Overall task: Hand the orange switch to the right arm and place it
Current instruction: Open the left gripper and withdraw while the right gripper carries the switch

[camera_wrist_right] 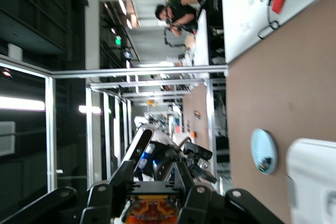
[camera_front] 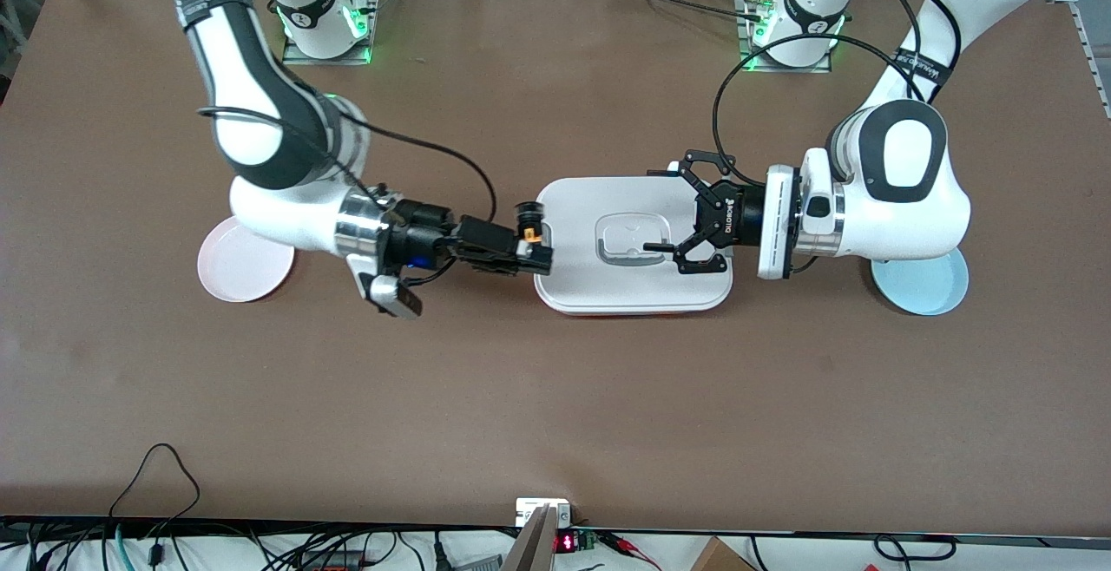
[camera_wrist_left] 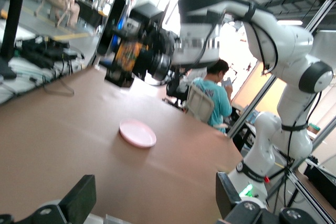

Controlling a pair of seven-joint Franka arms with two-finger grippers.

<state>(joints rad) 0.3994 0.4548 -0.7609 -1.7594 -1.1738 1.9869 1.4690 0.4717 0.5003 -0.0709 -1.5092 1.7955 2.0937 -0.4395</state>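
The orange switch [camera_front: 534, 247], a tiny black block with an orange face, is pinched in my right gripper [camera_front: 537, 257], which is shut on it high above the white tray's [camera_front: 608, 295] edge at the right arm's end. In the right wrist view the switch [camera_wrist_right: 152, 209] fills the gap between the black jaws of the right gripper [camera_wrist_right: 149, 203]. My left gripper [camera_front: 670, 213] hangs open over the tray's middle, facing the right gripper with a gap between them. In the left wrist view the left gripper [camera_wrist_left: 155, 203] holds nothing, and the right gripper [camera_wrist_left: 125, 62] shows farther off.
The small black cylinder [camera_front: 527, 217] with a yellowish end is the switch in the right gripper. A pink plate [camera_front: 239, 269] lies under the right arm's wrist. A blue plate [camera_front: 924, 289] lies under the left arm's wrist. Cables run along the table's near edge.
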